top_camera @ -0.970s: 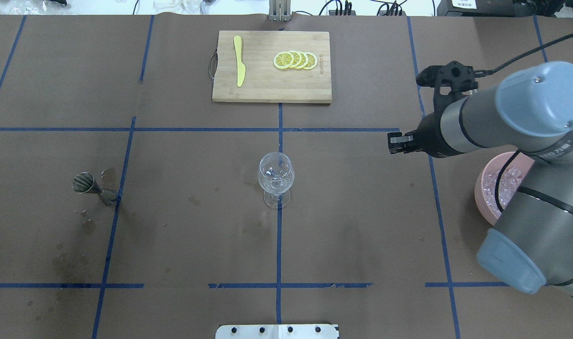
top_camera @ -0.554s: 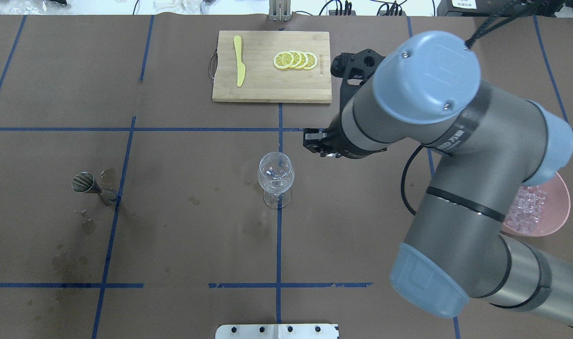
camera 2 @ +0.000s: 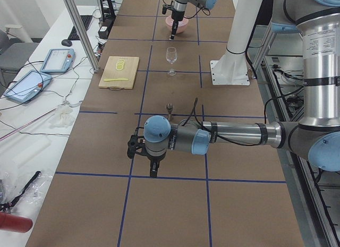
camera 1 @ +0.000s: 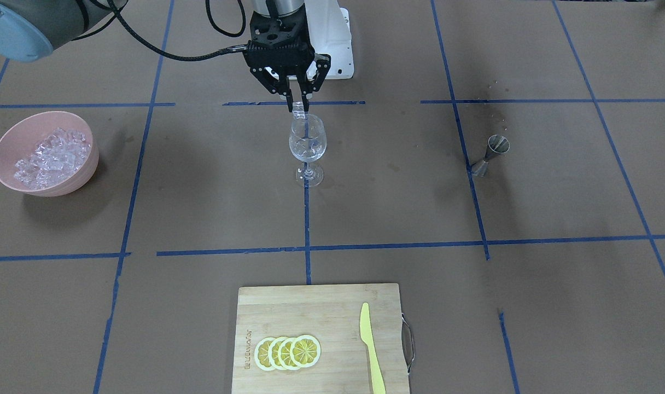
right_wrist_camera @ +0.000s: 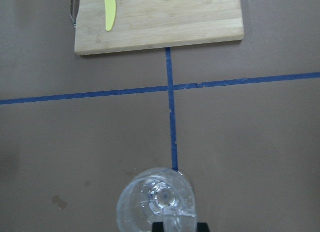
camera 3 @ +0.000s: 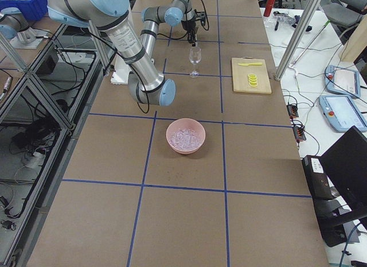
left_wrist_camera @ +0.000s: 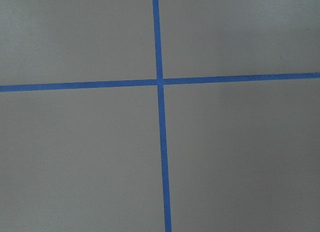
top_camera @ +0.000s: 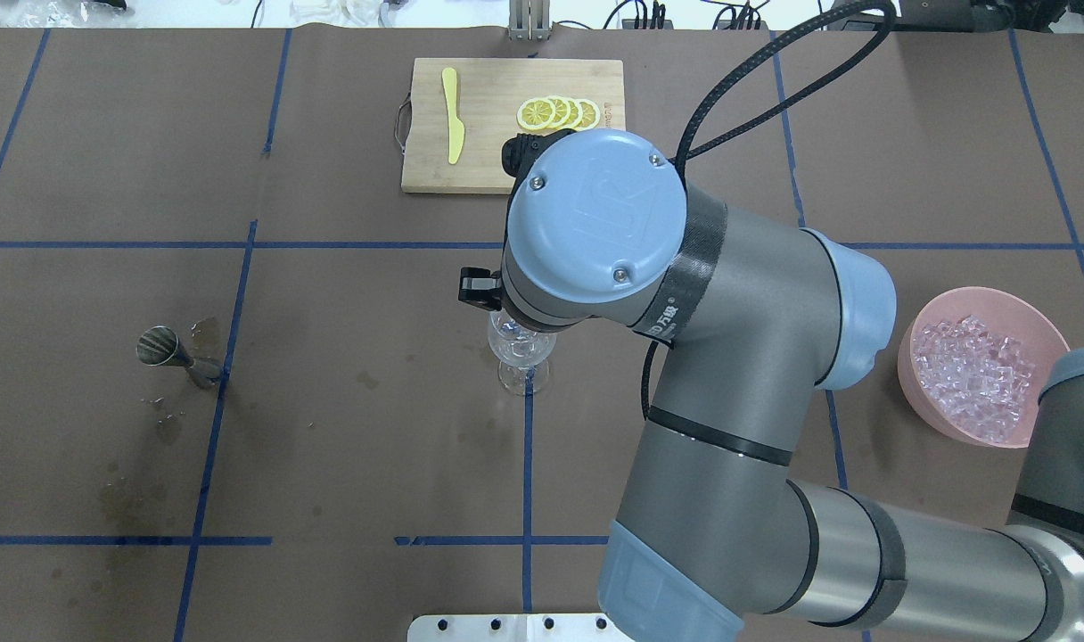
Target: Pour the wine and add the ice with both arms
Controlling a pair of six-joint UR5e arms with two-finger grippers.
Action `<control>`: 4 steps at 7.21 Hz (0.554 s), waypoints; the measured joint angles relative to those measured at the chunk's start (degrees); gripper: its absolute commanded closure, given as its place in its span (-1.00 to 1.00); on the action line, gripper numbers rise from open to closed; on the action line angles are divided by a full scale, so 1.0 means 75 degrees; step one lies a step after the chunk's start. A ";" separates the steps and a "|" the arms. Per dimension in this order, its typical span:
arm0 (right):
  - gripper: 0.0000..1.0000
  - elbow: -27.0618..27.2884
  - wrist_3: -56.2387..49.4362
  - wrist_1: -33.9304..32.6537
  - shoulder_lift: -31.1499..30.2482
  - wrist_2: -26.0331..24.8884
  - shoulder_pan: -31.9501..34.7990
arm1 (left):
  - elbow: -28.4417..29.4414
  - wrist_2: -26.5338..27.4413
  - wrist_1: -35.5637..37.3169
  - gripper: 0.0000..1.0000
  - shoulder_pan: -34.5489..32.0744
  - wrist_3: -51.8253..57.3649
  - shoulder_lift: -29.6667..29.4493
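Observation:
My right gripper (camera 1: pixel 298 108) hangs straight above the clear wine glass (camera 1: pixel 307 145) at the table's middle, shut on one clear ice chunk (camera 1: pixel 299 115) just over the rim. The right wrist view shows that chunk (right_wrist_camera: pixel 178 220) over the glass mouth (right_wrist_camera: pixel 150 199). No ice lies in the glass yet; I cannot make out wine in it. In the overhead view the right wrist hides the gripper and covers part of the glass (top_camera: pixel 521 352). The left gripper (camera 2: pixel 153 170) shows only in the exterior left view, high over bare table; I cannot tell whether it is open.
A pink bowl (top_camera: pixel 925 392) full of ice (top_camera: pixel 979 370) stands at the right. A metal jigger (top_camera: pixel 172 352) stands at the left amid wet stains. At the back, a wooden board (top_camera: pixel 471 169) carries lemon slices (top_camera: pixel 555 113) and a yellow knife (top_camera: pixel 453 116).
The right arm has swung left from beside the pink bowl across the table to above the wine glass. The glass, jigger and board have not moved.

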 measured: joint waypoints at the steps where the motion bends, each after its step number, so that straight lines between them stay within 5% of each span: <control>1: 0.91 -0.0073 0.0015 0.0004 0.0034 -0.0090 -0.0061 | -0.0002 0.0002 0.0000 -1.00 0.0000 0.0000 0.0006; 3: 0.24 -0.0145 0.0020 0.0013 0.0053 -0.0149 -0.0109 | -0.0003 0.0005 0.0000 -1.00 0.0000 0.0000 0.0018; 4: -0.97 -0.0164 0.0018 0.0022 0.0058 -0.0151 -0.0111 | 0.0002 0.0006 0.0000 -1.00 0.0000 0.0000 0.0020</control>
